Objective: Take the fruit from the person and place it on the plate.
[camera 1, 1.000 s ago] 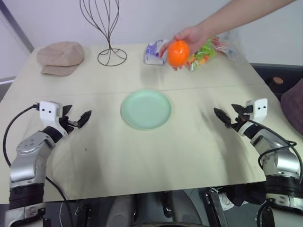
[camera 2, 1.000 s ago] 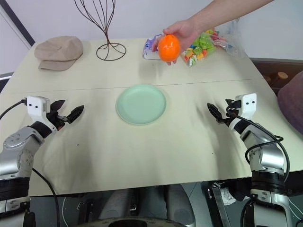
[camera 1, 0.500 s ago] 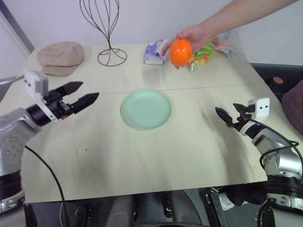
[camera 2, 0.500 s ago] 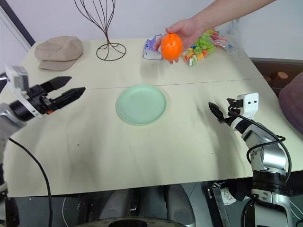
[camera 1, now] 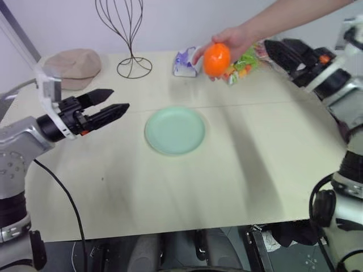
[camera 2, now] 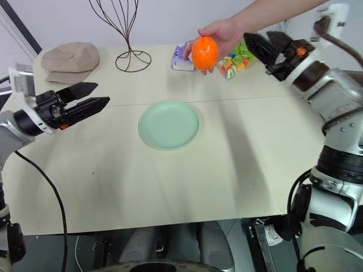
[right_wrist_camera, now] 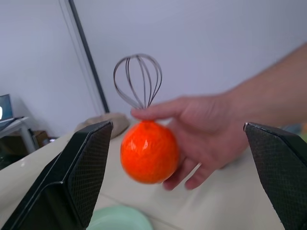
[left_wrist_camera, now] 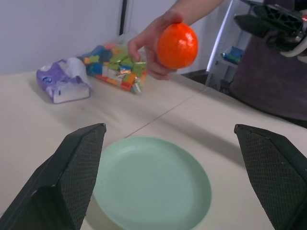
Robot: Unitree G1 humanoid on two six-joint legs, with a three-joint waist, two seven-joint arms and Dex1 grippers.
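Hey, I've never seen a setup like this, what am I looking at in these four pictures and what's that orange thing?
This is a humanoid robot with two arms, each ending in a two-fingered black gripper. Two pictures come from cameras in its head, looking down over a table. The other two come from cameras on its wrists, looking out between each gripper's own fingers.

The left gripper is open and hovers beside the plate, a pale green dish with nothing on it. The right gripper is open too, raised close to a person's hand, which holds out the fruit, a bright orange ball, above the table.

Also on the table: a tan cap, a wire stand, a purple packet and a bag of coloured blocks.
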